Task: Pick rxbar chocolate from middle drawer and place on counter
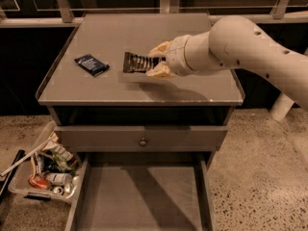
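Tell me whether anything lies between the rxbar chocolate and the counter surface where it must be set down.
Nothing visible does. The gripper holds the rxbar chocolate over a bare part of the counter. The only other thing on top, a dark blue packet, lies off to one side, apart from the bar.

Light: you get dim, warm light from above | Shadows: the gripper [155, 60], gripping the rxbar chocolate [137, 62] just over the counter [96, 88], drops a soft shadow onto it; a darker shadow lies across the middle drawer [144, 201] floor | Background: near black behind the counter.
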Robot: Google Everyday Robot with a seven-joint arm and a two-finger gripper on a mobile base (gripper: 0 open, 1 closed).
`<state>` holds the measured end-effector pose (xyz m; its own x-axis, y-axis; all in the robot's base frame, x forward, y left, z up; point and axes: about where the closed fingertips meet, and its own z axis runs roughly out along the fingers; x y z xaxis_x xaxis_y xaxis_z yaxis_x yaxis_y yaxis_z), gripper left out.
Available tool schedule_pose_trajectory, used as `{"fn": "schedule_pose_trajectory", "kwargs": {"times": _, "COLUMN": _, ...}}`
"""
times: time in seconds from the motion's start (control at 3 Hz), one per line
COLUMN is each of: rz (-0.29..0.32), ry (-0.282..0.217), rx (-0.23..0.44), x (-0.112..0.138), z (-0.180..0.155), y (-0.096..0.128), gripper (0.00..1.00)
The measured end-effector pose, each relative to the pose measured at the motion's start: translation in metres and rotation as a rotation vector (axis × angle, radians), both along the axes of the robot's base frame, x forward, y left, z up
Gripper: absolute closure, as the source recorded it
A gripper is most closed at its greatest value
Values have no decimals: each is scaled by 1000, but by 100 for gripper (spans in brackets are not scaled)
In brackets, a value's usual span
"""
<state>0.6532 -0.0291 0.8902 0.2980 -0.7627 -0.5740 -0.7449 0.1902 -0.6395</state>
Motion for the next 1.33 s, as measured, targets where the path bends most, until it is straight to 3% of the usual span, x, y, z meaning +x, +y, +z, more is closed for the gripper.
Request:
{"fn": "schedule_pose_trajectory", "kwargs": {"times": 0.33, "rz": 40, "ry": 45, "rx": 14, "x": 11, "z": -11, "y": 17, "gripper": 100}}
{"fn": "schedule_pose_trajectory", "kwargs": {"times": 0.67, "rz": 54, "ry": 90, "rx": 14, "x": 24, "z": -24, "y": 27, "gripper": 82}}
{"fn": "schedule_pose_trajectory", "kwargs": {"times": 1.33, "rz": 58, "ry": 93, "rx": 15, "x": 26, "z": -25, "y": 29, "gripper": 36}}
